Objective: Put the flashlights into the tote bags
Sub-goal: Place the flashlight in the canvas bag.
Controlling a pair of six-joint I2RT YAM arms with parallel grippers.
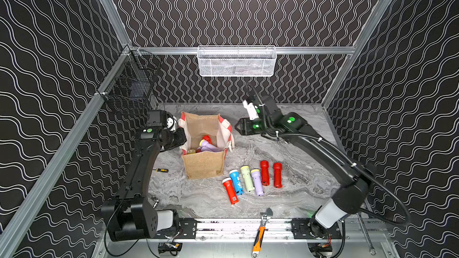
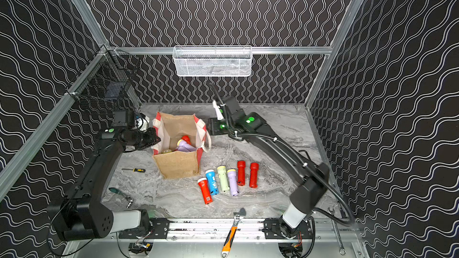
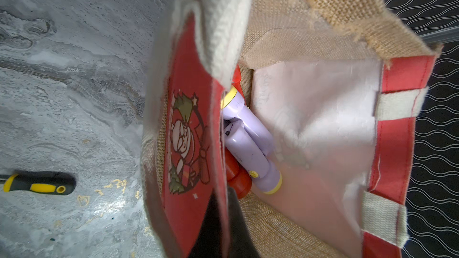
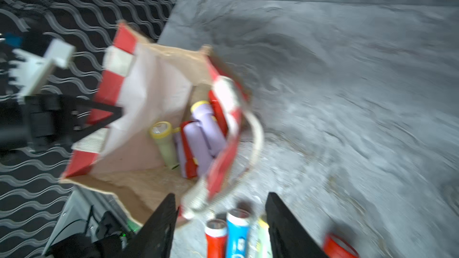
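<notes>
Right wrist view: lilac, red, pale green flashlights [image 4: 203, 142] lie inside tote bag [image 4: 149, 88]; in both top views six loose flashlights [image 1: 257, 182] in row on worktop [image 1: 198, 194] just beside bag. Likely light, stiff, smooth plastic, apt to roll; best pinched across narrow barrel below wider head. Bag soft, floppy. Left claw [image 3: 222, 219] clamped on bag's side panel, holding mouth wide. Right claw [image 4: 221, 196] open, empty, hovering near bag rim

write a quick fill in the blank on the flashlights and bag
Beside the tote bag, ___ flashlights lie on the table.
The blue flashlight lies between a red one and a pale ___ one.
The left tool is ___ on the bag's wall.
The right tool is open and holds ___.
Missing: six, green, shut, nothing.
</notes>
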